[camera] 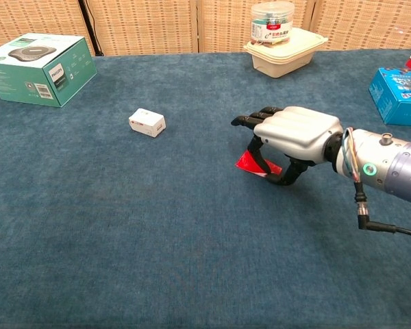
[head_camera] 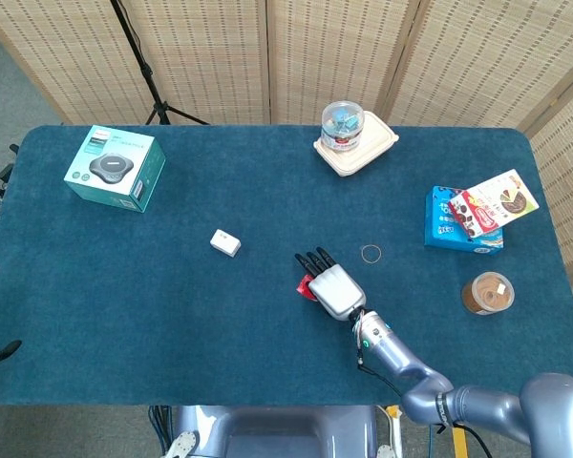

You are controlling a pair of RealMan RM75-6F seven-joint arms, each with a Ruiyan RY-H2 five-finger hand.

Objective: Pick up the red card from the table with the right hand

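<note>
The red card [camera: 247, 162] lies mid-table, right of centre, tilted with its near edge off the cloth. My right hand [camera: 295, 131] arches palm-down over it. The fingers [camera: 255, 147] come down on the card's far side and the thumb [camera: 282, 178] hooks in from the near side, so the card is pinched between them. From the head view only a sliver of the red card [head_camera: 306, 287] shows at the left edge of the right hand [head_camera: 330, 287]. Only the left hand's fingertips show, at the left edge of the head view.
A small white box [camera: 147, 123] lies to the left and a teal carton [camera: 39, 59] sits at the far left. A jar on a beige food tray [camera: 285, 49] stands at the back. A blue box [head_camera: 461, 221] with snack packs, a brown cup [head_camera: 486, 293] and a thin ring [head_camera: 371, 253] lie to the right.
</note>
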